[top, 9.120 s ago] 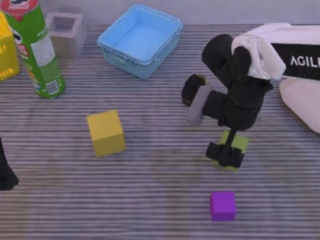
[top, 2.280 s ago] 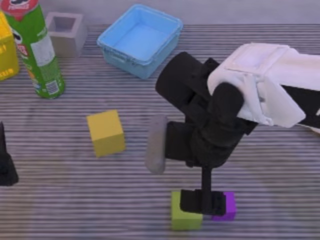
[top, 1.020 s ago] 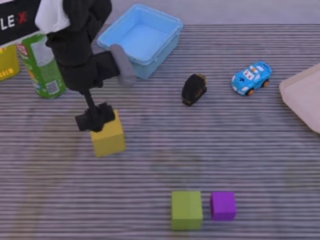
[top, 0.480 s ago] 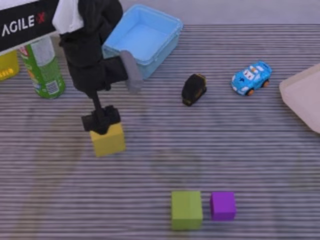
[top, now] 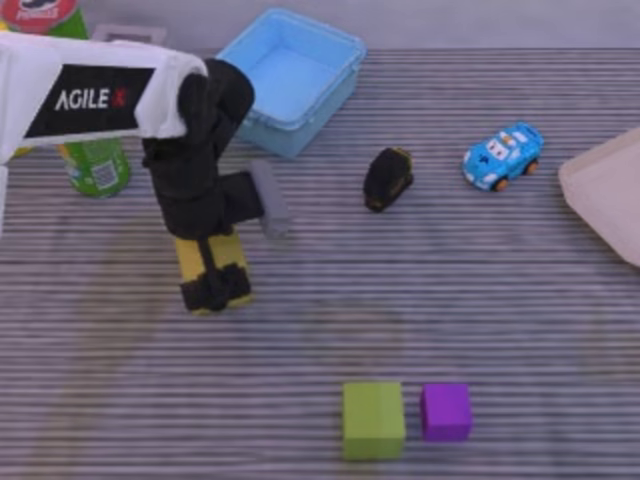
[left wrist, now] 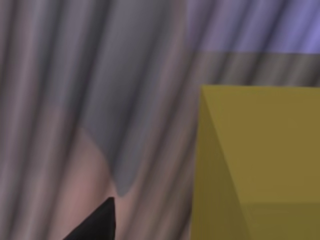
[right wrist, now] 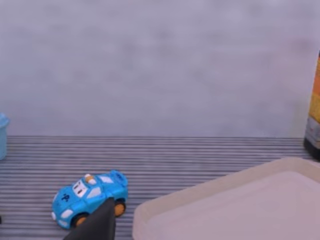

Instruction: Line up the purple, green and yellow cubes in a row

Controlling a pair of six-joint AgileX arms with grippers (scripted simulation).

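Fingers (top: 195,293) of our left gripper (top: 215,288) straddle the yellow cube (top: 213,268), grip uncertain; green cube (top: 373,420) sits just left of purple cube (top: 445,411); blue bin (top: 282,80) and green can (top: 92,165) stand nearby.

We're seeing a blue bin (top: 285,80) sitting at the back, a green can (top: 95,165) standing off to its left, and a black gadget (top: 388,178) lying beside a blue toy car (top: 502,155), near a beige tray (top: 608,195) at the right edge.
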